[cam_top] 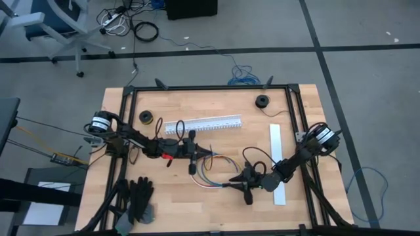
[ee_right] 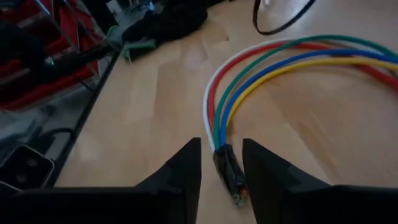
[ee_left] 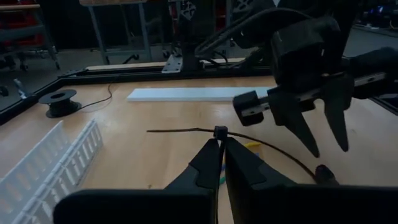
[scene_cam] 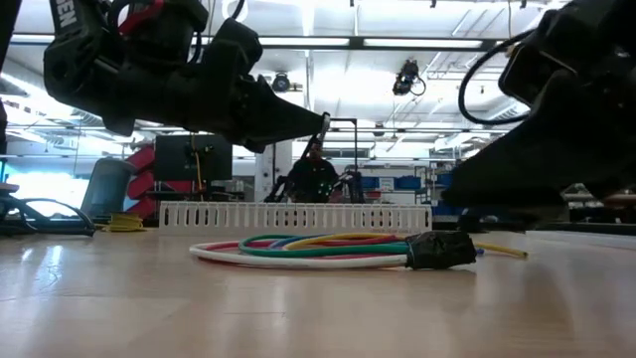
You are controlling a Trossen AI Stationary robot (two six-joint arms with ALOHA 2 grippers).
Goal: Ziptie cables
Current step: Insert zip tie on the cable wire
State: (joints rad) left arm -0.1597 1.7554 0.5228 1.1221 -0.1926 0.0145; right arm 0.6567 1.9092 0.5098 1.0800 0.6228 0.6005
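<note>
Pinching thin black plastic zip tie (ee_left: 219, 132) in closed left gripper (ee_left: 222, 149), hovering; straddling dark-taped end (ee_right: 228, 171) of 5 curved coloured cables (ee_right: 292, 59) with narrowly parted right gripper (ee_right: 221, 163), readying bundling.

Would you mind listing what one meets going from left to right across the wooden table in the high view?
Black gloves → left gripper, shut on a zip tie → looped cables → right gripper, open around the cables' dark plug end → white flat strip.
</note>
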